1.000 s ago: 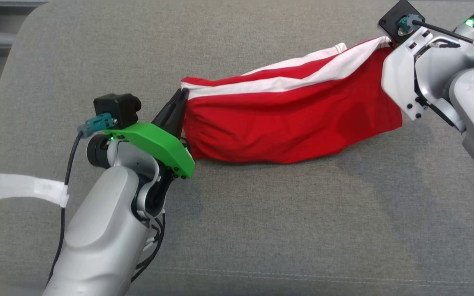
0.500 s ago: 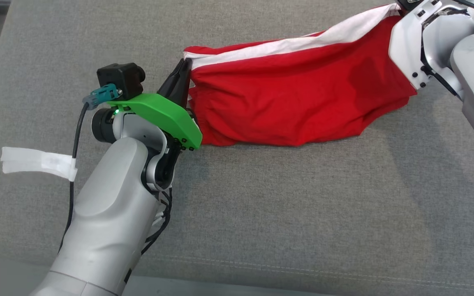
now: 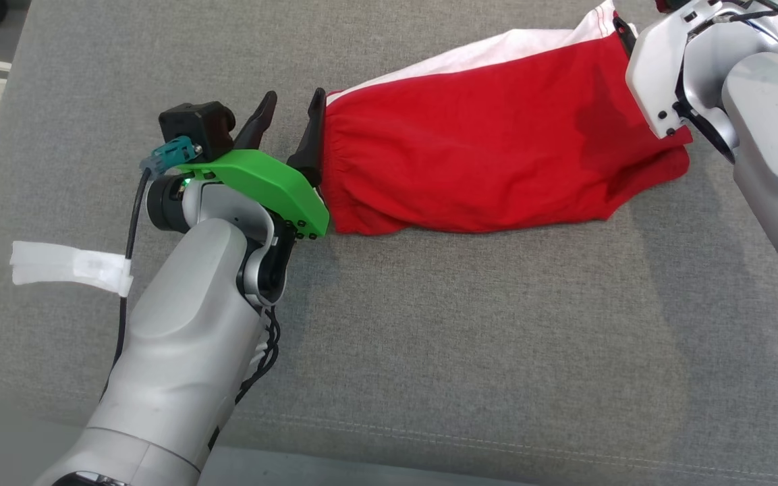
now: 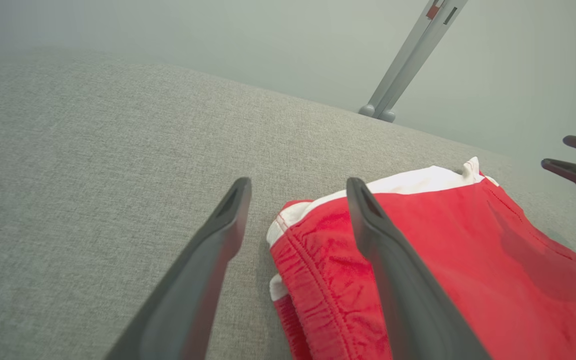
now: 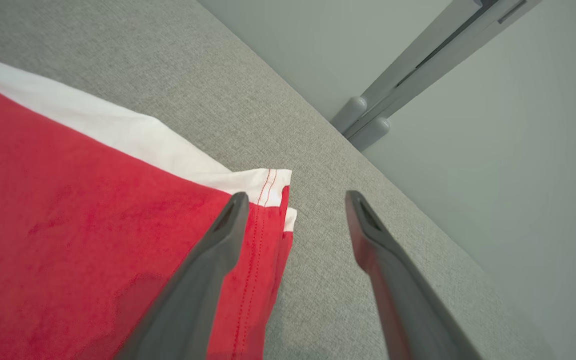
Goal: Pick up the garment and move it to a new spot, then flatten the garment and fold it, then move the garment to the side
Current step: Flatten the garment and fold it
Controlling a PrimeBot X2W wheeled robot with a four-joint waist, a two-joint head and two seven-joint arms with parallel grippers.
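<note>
Lengthwise, garment point(image 3: 496, 142) between left claw point(image 3: 294, 98), right claw point(image 5: 296, 196), both parted

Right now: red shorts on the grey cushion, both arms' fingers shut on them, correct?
Wrong on the fingers: both pairs stand open. The left wrist view shows the left gripper spread at the shorts, the right wrist view the right gripper. Rest holds.

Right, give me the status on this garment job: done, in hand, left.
Done: the red garment lies spread out fairly flat on the grey cushion, with layers stacked at its waistband, so it looks laid out and perhaps folded once. In hand: the left gripper and right gripper stand open at its two ends, holding nothing. Left: any further fold, then moving it to the side.
</note>
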